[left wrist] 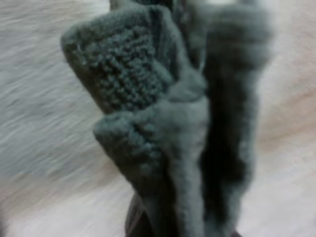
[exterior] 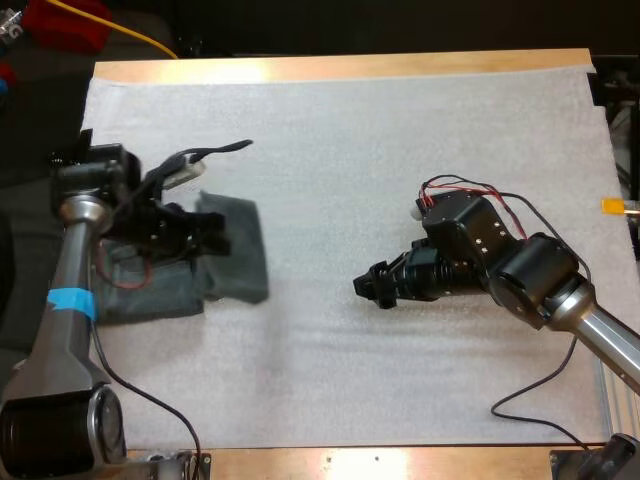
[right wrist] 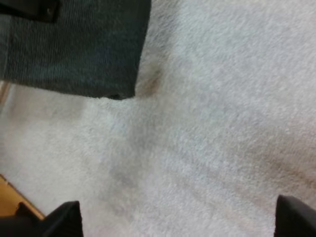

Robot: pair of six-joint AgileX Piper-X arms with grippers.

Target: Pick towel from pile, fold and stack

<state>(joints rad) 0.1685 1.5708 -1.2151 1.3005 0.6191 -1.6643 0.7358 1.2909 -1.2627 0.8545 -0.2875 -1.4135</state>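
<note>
Towel [left wrist: 163, 128] pinched between left jaws; right jaws apart

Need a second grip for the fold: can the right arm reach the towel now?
Probably yes: only bare mat lies between the open right claw and the towel, with nothing in the way. The left claw holds it.

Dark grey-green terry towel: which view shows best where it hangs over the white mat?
The high view: the dark grey-green terry towel hangs over the left side of the white mat, held up by the left gripper. The left wrist view shows its bunched pile close up; the right wrist view, one flat corner.
</note>
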